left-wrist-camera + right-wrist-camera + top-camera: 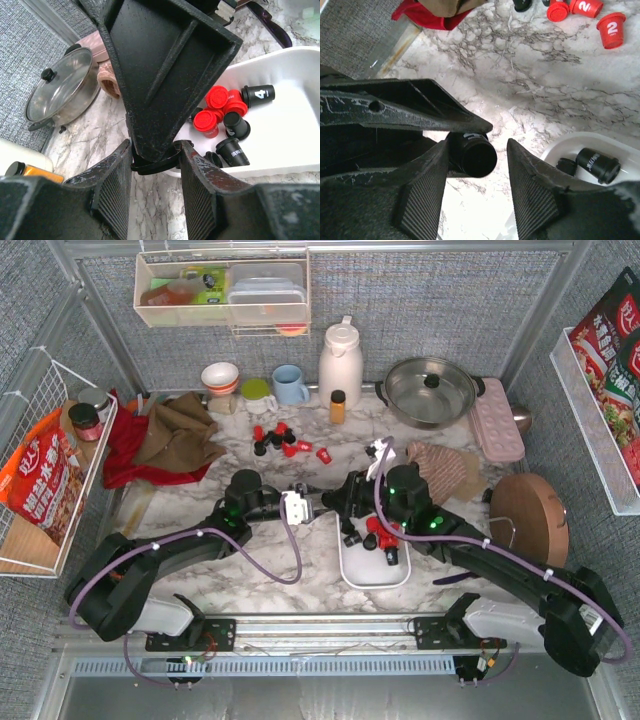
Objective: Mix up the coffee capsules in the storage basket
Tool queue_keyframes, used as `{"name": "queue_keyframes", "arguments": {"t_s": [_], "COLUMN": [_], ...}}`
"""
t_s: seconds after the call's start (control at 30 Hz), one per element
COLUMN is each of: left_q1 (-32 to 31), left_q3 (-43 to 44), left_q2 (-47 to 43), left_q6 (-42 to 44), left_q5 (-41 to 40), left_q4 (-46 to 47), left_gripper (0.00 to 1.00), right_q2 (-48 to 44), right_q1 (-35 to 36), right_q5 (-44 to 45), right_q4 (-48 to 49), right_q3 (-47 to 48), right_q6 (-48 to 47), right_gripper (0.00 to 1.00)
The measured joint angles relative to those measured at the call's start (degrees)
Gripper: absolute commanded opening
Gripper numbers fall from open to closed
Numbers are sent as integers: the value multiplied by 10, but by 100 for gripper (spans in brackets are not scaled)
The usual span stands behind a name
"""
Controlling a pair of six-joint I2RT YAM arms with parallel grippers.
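The white storage basket [376, 578] lies between the arms and holds several red and black coffee capsules [371, 535]. They also show in the left wrist view [218, 98]. My left gripper [318, 502] is shut on a black capsule [155, 164] just above the basket's far left corner [300, 125]. My right gripper [338, 502] is open, its fingers either side of that same capsule [473, 156], touching one pad with a gap at the other. More red and black capsules [285, 440] lie loose on the marble further back, some of them in the right wrist view [611, 29].
Behind the loose capsules stand a small amber bottle [338, 405], a white thermos [340, 360], a blue mug [290, 385] and a lidded pot [430, 390]. Red and brown cloths [160, 435] lie at the left. A pink box [497, 420] and a round wooden board [530, 515] are at the right.
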Motion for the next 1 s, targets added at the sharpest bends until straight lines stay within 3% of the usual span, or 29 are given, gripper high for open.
{"name": "queue_keyframes", "arguments": {"t_s": [0.2,0.33,0.4,0.57,0.67,0.8,1.0], "left_q1": [0,0,-1,-2,-2,-3,11], "left_q3": [0,0,0,4,5,6,61], "left_q2": [-1,-1,-2,-2,-4,-10,24], "left_q6": [0,0,0,-11,-22,-47,-140], "left_q5": [-3,-7,-8,-21,-31,-87,-296], "left_q4": [-1,-2,-1,-1,-1,0,-10], "left_gripper": [46,65,96,99,99,99,99], "right_q2": [11,9,7,-3,-17,-40,-41], "right_q1": [2,2,3,3,3,3,3], "right_q5": [-15,-16,-18,-13,8,71,181], "right_q4": [19,23,23,21,2,-59,-157], "right_q3": [3,3,0,-4,-5,-2,-7], "right_q6": [13,17,17,17,10,-26,-86], "right_gripper": [36,25,20,16,17,33,54]}}
